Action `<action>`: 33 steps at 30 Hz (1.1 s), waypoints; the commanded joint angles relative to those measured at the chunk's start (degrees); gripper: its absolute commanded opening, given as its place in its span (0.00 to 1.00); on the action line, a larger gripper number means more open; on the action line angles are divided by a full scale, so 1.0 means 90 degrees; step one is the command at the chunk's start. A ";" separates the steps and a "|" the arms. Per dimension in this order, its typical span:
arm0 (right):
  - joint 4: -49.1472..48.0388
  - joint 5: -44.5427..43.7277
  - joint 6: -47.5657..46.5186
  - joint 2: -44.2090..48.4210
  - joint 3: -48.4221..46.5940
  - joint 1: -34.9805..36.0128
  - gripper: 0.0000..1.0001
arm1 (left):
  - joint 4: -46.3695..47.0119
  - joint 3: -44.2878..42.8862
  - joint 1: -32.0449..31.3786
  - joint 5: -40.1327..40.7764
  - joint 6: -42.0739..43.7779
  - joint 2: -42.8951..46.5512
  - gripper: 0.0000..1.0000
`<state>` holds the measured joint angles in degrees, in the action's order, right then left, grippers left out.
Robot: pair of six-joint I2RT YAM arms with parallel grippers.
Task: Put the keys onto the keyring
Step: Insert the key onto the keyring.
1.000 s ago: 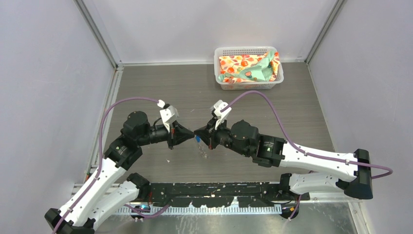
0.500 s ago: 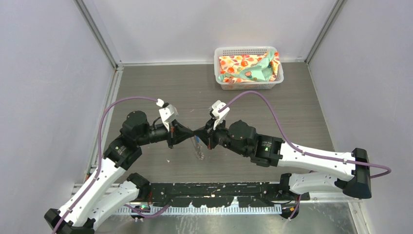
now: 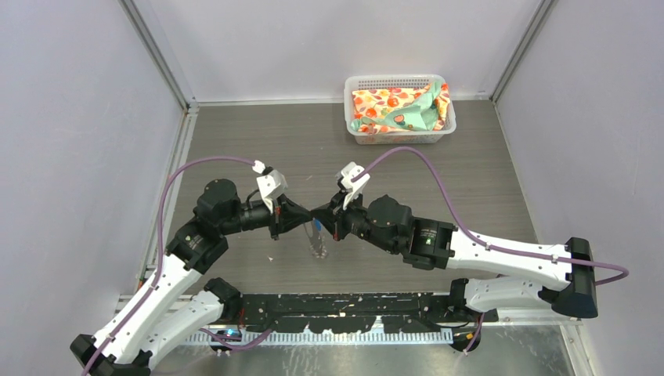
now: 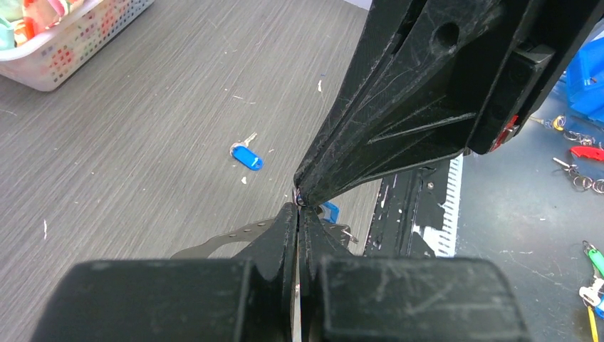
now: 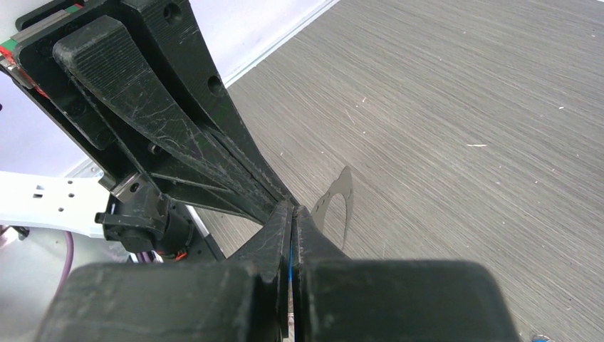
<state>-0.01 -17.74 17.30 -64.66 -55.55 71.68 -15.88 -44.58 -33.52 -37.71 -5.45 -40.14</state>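
Observation:
My two grippers meet tip to tip above the table's middle. The left gripper (image 3: 306,215) (image 4: 299,209) is shut on the keyring (image 3: 319,248), a thin silvery-grey loop that hangs below the tips. It shows as a grey band with small holes (image 4: 231,234) (image 5: 336,201). The right gripper (image 3: 318,213) (image 5: 293,211) is shut on one of the keys, whose blue shows between its jaws and as a blue piece (image 4: 330,209) under its tip. Another blue-headed key (image 4: 246,157) lies flat on the table beyond the grippers.
A white basket (image 3: 356,131) (image 4: 85,53) holding patterned cloth stands at the back right. A black rail (image 3: 352,301) runs along the near edge. Blue bins (image 4: 585,71) and loose keys (image 4: 580,153) lie beyond the table's edge in the left wrist view.
The joined grippers have barely shifted. The right arm has crept a little to the left, and the hanging keyring has swung slightly left under the tips.

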 commanded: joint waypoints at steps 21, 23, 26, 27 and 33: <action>0.0222 -0.0676 0.0106 0.0192 0.0068 0.0033 0.01 | 0.0558 -0.0107 -0.0129 -0.0268 0.0206 0.0377 0.00; 0.0231 -0.0685 0.0125 0.0193 0.0069 0.0026 0.01 | 0.0577 -0.0106 -0.0124 -0.0272 0.0198 0.0372 0.00; 0.0172 -0.0666 0.0169 0.0200 0.0095 0.0028 0.01 | 0.0590 -0.0097 -0.0141 -0.0272 0.0186 0.0368 0.00; 0.0129 -0.0666 0.0192 0.0205 0.0111 0.0028 0.01 | 0.0587 -0.0096 -0.0134 -0.0270 0.0184 0.0368 0.00; -0.0397 -0.0671 0.0475 0.0364 0.0355 0.0028 0.01 | 0.0733 -0.0046 -0.0138 -0.0279 0.0133 0.0432 0.00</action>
<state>0.58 -20.67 19.55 -63.09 -54.22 72.27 -15.79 -44.53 -34.13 -37.15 -3.84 -37.98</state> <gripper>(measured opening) 0.023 0.010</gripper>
